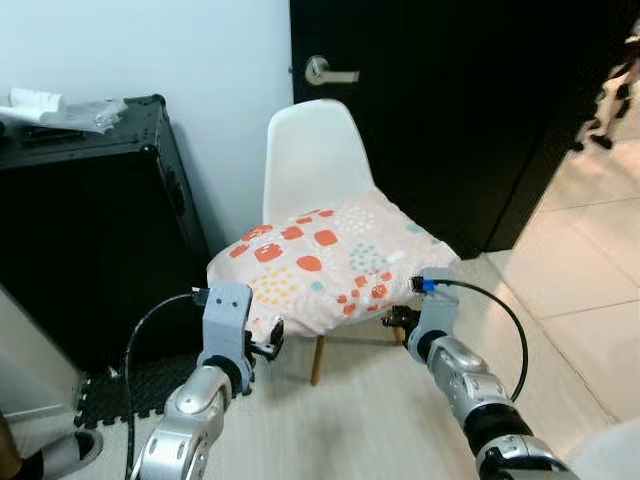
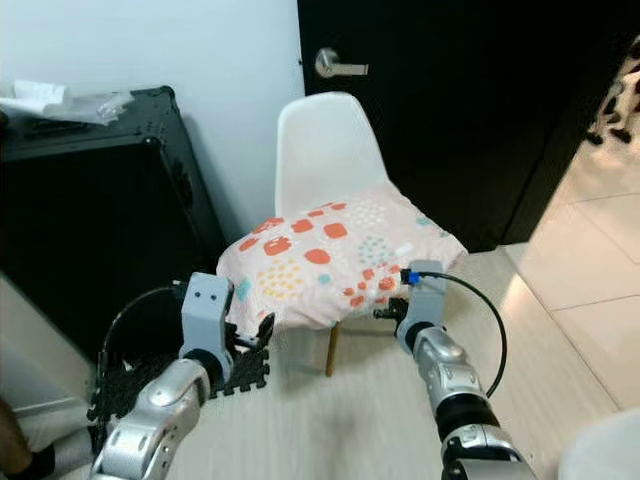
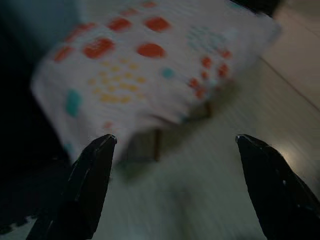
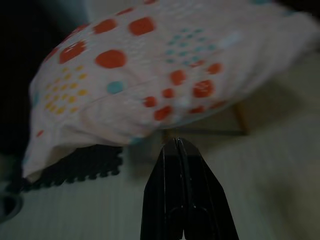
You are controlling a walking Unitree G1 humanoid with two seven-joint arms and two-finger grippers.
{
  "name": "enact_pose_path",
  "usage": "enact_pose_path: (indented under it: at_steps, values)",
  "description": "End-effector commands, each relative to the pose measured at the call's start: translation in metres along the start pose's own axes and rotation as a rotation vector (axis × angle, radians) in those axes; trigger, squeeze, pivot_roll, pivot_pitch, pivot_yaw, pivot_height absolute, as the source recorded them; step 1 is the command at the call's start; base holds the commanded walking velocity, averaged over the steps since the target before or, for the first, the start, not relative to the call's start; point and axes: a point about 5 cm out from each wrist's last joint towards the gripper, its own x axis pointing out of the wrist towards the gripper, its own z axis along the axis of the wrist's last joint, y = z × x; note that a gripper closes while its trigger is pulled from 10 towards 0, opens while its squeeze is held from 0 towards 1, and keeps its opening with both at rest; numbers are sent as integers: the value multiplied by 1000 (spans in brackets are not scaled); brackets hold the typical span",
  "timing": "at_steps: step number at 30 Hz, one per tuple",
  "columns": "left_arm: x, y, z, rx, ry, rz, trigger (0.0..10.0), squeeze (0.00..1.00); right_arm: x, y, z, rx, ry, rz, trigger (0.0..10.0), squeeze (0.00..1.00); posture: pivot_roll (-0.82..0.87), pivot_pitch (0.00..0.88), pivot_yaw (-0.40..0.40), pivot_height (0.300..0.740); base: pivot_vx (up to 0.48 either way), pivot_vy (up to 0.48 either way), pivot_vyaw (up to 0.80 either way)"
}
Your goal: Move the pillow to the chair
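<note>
- Both silver arms are reaching out low, just in front of the chair.
- Left end effector (image 3: 175, 145) is hanging near the pillow's near left corner, not touching it. Its two black fingers (image 3: 87, 185) are spread wide apart, holding nothing.
- Right end effector (image 4: 184, 150) is sitting just near the pillow's near right edge. Its fingers are pressed tight together with nothing between them.
- Pillow (image 1: 335, 262) is lying on the seat of the white chair (image 1: 315, 150). It is pale pink with red, yellow and teal dots. Its near edge is hanging over the front of the seat.
- Chair's wooden leg (image 1: 318, 360) is showing under the pillow.
- Big black case (image 1: 90, 220) is standing to the left of the chair, with crumpled white stuff (image 1: 55, 108) lying on top.
- Dark door (image 1: 450, 100) with a silver handle (image 1: 328, 72) is standing just behind the chair.
- Black foam mat (image 2: 160, 385) is lying on the pale wood floor (image 1: 360, 420) near the case.
</note>
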Motion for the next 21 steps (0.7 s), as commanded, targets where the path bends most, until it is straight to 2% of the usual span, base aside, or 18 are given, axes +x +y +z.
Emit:
enact_pose_path:
  at_steps: [1, 6, 21]
  values:
    - [1, -1, -5, 13, 3, -6, 10000, 0, -2, -2, -3, -21, 14, -4, 10000, 0, -13, 79, -3, 740, 0, 0, 0]
    - [2, -1, -12, 19, 20, -9, 10000, 0, -4, -2, -5, -23, -3, 19, 10000, 0, -17, 73, -5, 740, 0, 0, 0]
    - [9, -2, -13, 18, 3, -20, 10000, 0, -6, -8, -9, -15, -1, -10, 10000, 0, -26, 51, -2, 740, 0, 0, 0]
